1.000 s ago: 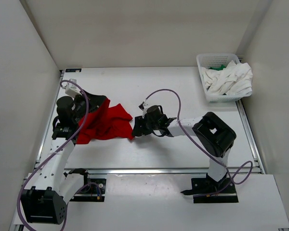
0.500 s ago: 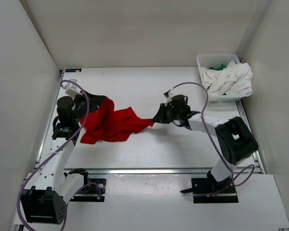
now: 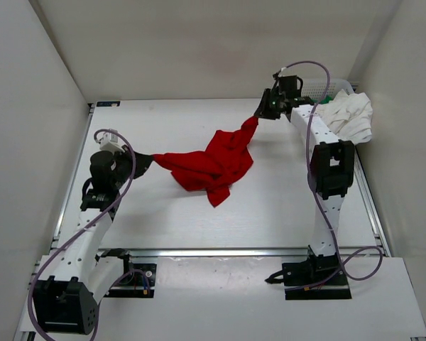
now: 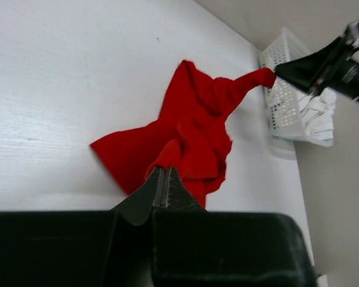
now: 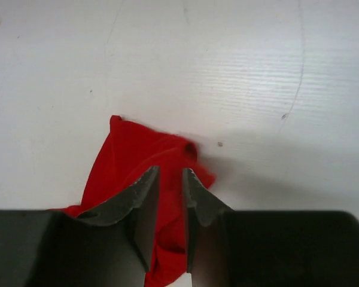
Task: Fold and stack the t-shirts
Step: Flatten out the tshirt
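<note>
Across the table (image 3: 199,213), the red t-shirt (image 3: 216,160) is strung between my two arms. It is not flat. Its middle sags in a twisted bunch onto the surface, and each end is drawn out to a point. The white t-shirt (image 3: 349,117) is heaped in the basket (image 3: 341,84) at the far right corner and spills over its rim.

My right gripper (image 3: 261,112) is nearly closed on one drawn-out tip of red cloth, high and far out, right beside the basket. My left gripper (image 3: 145,162) is pinched fully together on the opposite tip, high on the left.

I judge the biggest risk to be the stretch itself. Both holds are small nips of fabric, so pulling further apart could slide a tip out and drop the shirt in a heap. The twist comes next: I cannot tell which parts of the garment I hold, so laying it down now might leave it skewed or folded over itself. Last, my right arm could nudge the basket or snag the overhanging white cloth (it hangs very close).

The overhead view best shows the full span and how near my right arm is to the basket. The left wrist view shows how thin the wisp in that grip is, and it looks down the whole shirt to the other gripper. The right wrist view shows red cloth filling the narrow slot between its jaws over bare table, with no basket in sight.
</note>
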### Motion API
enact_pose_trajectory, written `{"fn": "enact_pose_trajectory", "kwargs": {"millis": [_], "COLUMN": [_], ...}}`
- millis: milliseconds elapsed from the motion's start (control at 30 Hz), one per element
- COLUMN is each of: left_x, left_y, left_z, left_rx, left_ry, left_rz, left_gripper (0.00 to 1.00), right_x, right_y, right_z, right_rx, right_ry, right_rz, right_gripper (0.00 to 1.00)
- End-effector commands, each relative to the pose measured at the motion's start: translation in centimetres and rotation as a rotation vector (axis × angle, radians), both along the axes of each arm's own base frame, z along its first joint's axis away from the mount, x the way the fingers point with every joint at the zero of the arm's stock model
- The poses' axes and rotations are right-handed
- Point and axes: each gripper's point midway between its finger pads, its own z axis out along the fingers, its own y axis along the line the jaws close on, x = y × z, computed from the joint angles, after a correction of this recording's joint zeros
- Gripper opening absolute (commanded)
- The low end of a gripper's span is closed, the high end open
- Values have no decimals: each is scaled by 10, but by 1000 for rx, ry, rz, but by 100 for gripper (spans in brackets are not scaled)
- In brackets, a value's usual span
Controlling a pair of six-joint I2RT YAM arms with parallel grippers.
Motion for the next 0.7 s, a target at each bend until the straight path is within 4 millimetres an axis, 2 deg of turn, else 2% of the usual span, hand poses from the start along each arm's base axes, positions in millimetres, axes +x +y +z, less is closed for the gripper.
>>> {"fn": "enact_pose_trajectory", "kwargs": {"millis": [0, 67, 100, 133, 167, 200, 233, 267, 300, 333, 367, 400, 500, 567, 667], "left_x": [-12, -19, -22, -23, -26, -27, -28, -28, -30, -30, -29, -31, -32, -35, -38], "left_y": [10, 10, 12, 14, 14, 15, 14, 13, 9, 9, 4, 0, -5, -10, -13], "left_z": [-18, -38, -49, -55, -60, -66, -67, -67, -67, -66, -63, -62, -64, -63, -65], "left_rx": [64, 89, 120, 145, 158, 169, 173, 177, 179, 179, 176, 173, 140, 113, 108], "left_ry": [20, 58, 73, 80, 90, 99, 101, 102, 103, 102, 89, 79, 79, 75, 76], "left_rz": [34, 36, 48, 59, 62, 59, 57, 54, 39, 40, 28, 14, 2, -12, -22], "left_gripper": [0, 0, 0, 0, 0, 0, 0, 0, 0, 0, 0, 0, 0, 0, 0], "right_x": [-3, -38, -48, -74, -102, -115, -144, -172, -199, -209, -231, -249, -275, -281, -279], "right_y": [-1, 18, 23, 36, 46, 58, 61, 77, 90, 98, 113, 127, 150, 155, 151], "right_z": [46, 40, 38, 32, 18, 43, 6, 0, -17, -18, -36, -43, -66, -78, -95], "right_rx": [-86, -139, -147, -134, -128, -86, -66, 4, 18, 25, 1, -11, -53, -72, -124], "right_ry": [-29, -12, -18, -33, -36, -121, -42, -48, -16, -15, 14, 30, 61, 88, 115], "right_rz": [8, 53, 52, 71, 84, 92, 107, 159, 202, 222, 276, 309, 360, 358, 320], "right_gripper": [21, 24, 27, 28, 34, 36, 37, 41, 42, 42, 39, 39, 38, 38, 38]}}
